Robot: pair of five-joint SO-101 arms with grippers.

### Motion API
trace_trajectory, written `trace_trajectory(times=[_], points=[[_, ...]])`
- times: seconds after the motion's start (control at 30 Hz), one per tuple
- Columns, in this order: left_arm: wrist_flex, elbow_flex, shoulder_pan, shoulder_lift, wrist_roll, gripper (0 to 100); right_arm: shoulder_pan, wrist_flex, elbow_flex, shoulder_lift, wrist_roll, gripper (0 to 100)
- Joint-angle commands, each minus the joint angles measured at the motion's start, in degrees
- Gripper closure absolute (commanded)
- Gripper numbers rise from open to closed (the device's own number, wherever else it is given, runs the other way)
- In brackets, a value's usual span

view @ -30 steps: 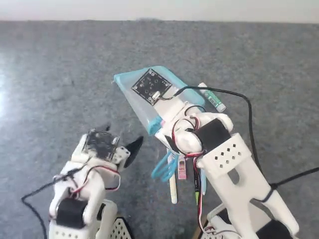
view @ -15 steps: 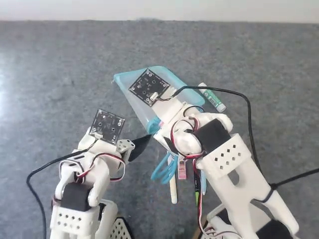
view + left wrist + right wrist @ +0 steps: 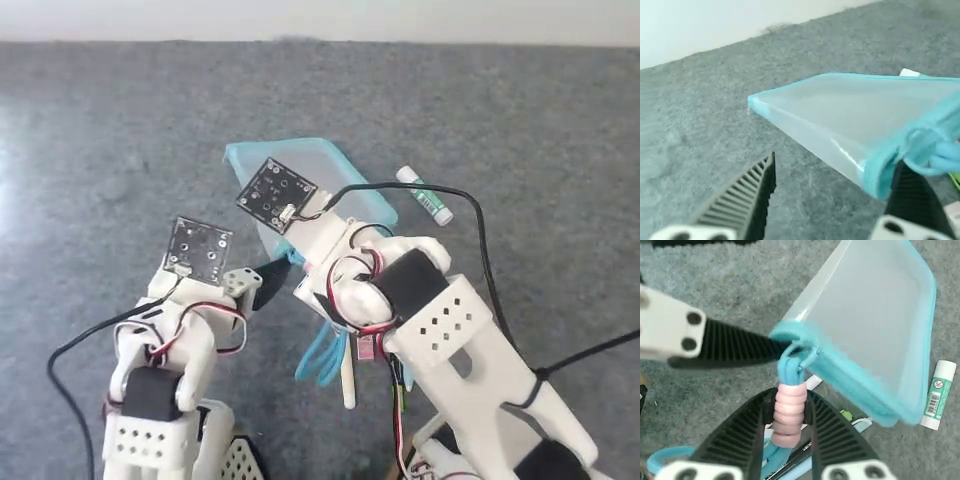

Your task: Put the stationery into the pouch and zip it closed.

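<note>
The right gripper (image 3: 788, 407) is clenching its fingers on the pink zipper pull (image 3: 788, 422) of the clear blue pouch (image 3: 875, 330), mid-table (image 3: 100, 150). The left gripper (image 3: 835, 167) is holding its fingers apart at the pouch's corner.

You get bright, even light on the grey table (image 3: 100, 150), only a faint shadow under the pouch (image 3: 850, 115), whose plastic glints slightly.
</note>
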Motion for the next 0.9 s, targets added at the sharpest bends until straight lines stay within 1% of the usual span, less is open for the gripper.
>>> trace_trajectory(times=[0.0, 0.3, 0.43, 0.6, 0.77, 0.87], points=[[-2.2, 0.84, -0.97, -0.79, -0.97, 69, -0.48, 0.66, -1.23, -2.86, -0.35, 99.1], [-3.08, 2.86, -0.44, -0.79, -2.46, 70, -0.4, 0.66, -1.32, -2.86, -0.26, 99.1], [-3.96, 2.95, -0.44, -0.79, -2.46, 73, -0.4, 0.75, -0.97, -2.59, -0.26, 99.1], [-4.13, 3.03, -0.44, -0.88, -2.46, 74, -0.57, 0.48, 1.23, -2.33, -0.18, 99.1], [-4.04, 3.12, -0.44, -0.88, -2.46, 68, -0.57, -1.71, 4.22, -2.24, 1.23, 99.1], [-4.22, 4.0, -0.44, -0.97, -2.46, 67, -0.57, -1.89, 4.22, -2.24, 1.23, 99.1]])
